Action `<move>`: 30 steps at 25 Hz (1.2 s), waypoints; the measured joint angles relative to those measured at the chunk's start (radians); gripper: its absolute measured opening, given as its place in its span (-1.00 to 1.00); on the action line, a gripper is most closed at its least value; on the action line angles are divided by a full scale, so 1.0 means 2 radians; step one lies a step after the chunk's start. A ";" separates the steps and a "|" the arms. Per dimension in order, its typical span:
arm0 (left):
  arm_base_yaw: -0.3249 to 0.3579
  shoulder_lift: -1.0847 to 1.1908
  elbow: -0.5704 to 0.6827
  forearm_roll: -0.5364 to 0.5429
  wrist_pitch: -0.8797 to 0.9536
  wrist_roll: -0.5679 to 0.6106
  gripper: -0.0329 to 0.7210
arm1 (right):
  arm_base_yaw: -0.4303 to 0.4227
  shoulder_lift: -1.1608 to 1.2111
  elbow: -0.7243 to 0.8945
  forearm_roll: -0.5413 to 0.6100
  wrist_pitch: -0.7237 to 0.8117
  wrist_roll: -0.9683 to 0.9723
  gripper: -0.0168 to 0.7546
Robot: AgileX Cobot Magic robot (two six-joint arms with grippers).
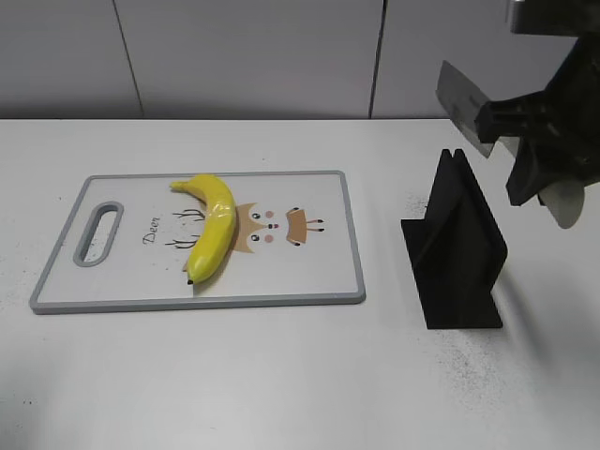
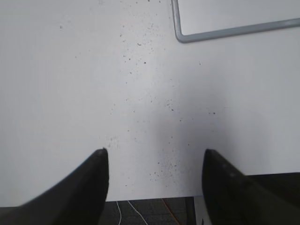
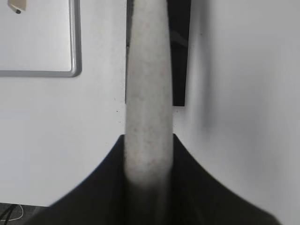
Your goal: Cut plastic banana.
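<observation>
Seen from outside, plastic banana lying on the cutting board, stem toward 11 o'clock, dark tip toward 7 o'clock. Well apart from it, at 3 o'clock, right gripper raised above the table, pinching a knife by its pale handle, blade pointing to 10 o'clock. Black knife stand just below that gripper, between it and the board.

From the left wrist, left gripper hanging over bare speckled table, fingers spread wide, holding and touching nothing. Only a grey board corner showing at 1 o'clock; no banana visible here.

From the right wrist, right gripper pressed onto the knife handle, which runs up toward 12 o'clock and covers part of the stand. Board edge at 10 o'clock.
</observation>
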 joint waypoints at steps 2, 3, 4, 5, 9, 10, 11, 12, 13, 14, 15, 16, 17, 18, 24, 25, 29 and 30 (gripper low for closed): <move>0.000 -0.033 0.023 0.000 0.000 -0.002 0.65 | 0.000 0.000 0.011 0.000 -0.007 0.003 -0.54; 0.000 -0.047 0.034 0.000 -0.001 -0.006 0.65 | 0.000 0.000 0.016 0.000 -0.011 0.003 -0.54; 0.000 -0.064 0.046 0.000 -0.001 -0.009 0.65 | 0.000 0.000 0.023 0.001 -0.015 0.003 -0.54; 0.000 -0.080 0.056 0.000 -0.001 -0.012 0.65 | 0.000 0.000 0.030 0.001 -0.018 0.004 -0.54; 0.000 -0.142 0.094 0.000 0.000 -0.015 0.65 | 0.000 0.000 0.057 0.002 -0.026 0.004 -0.54; 0.000 -0.158 0.103 0.000 0.002 -0.016 0.65 | 0.000 0.000 0.062 0.003 -0.031 0.004 -0.54; 0.000 -0.171 0.111 0.000 0.005 -0.017 0.65 | 0.000 0.000 0.068 0.006 -0.035 0.004 -0.54; 0.000 -0.187 0.117 0.000 0.009 -0.017 0.65 | 0.000 0.000 0.074 0.010 -0.038 0.004 -0.54; 0.000 -0.203 0.123 0.000 0.013 -0.017 0.65 | 0.000 0.000 0.079 0.010 -0.041 0.004 -0.54; 0.000 -0.216 0.129 0.000 0.016 -0.017 0.65 | 0.000 0.000 0.084 0.014 -0.044 0.004 -0.54; 0.000 -0.233 0.134 0.000 0.016 -0.017 0.65 | 0.000 0.000 0.089 0.015 -0.046 0.004 -0.54; 0.000 -0.250 0.140 0.000 0.017 -0.017 0.65 | 0.000 0.000 0.093 0.016 -0.047 0.004 -0.54; 0.000 -0.268 0.144 -0.001 0.017 -0.017 0.65 | 0.000 0.000 0.095 0.017 -0.048 0.004 -0.54; 0.000 -0.283 0.147 -0.001 0.017 -0.017 0.65 | 0.000 0.000 0.097 0.018 -0.049 0.004 -0.54; 0.000 -0.390 0.163 -0.001 0.018 -0.017 0.65 | 0.000 -0.001 0.103 0.019 -0.065 0.004 -0.54; 0.000 -0.405 0.166 -0.001 0.018 -0.017 0.65 | 0.000 -0.001 0.103 0.019 -0.072 0.005 -0.54; 0.000 -0.474 0.173 -0.001 0.019 -0.017 0.65 | 0.000 -0.002 0.103 0.018 -0.084 0.005 -0.54; 0.000 -0.492 0.173 -0.001 0.017 -0.017 0.65 | 0.000 -0.002 0.103 0.018 -0.084 0.005 -0.54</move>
